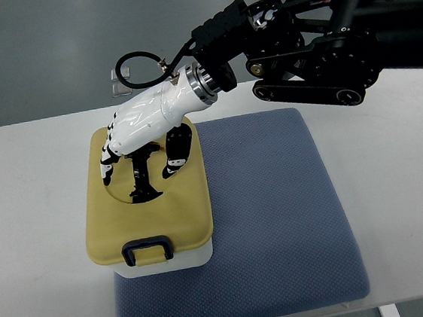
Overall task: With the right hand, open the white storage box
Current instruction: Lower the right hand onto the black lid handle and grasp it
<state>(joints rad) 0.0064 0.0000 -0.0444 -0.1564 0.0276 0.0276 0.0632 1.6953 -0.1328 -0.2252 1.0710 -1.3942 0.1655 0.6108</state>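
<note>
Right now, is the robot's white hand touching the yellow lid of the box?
Touching. The top view shows the right hand with fingertips pressed onto the yellow lid of the white storage box.

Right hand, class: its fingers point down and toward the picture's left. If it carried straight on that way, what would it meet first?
Most likely the yellow lid of the storage box: the right hand sits directly above it, perhaps touching already.

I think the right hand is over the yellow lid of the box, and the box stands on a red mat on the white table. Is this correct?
Not quite: the mat is blue-grey, not red, as the top view shows. The rest holds: the right hand is over the yellow lid of the box, which stands on that mat on the white table.
</note>
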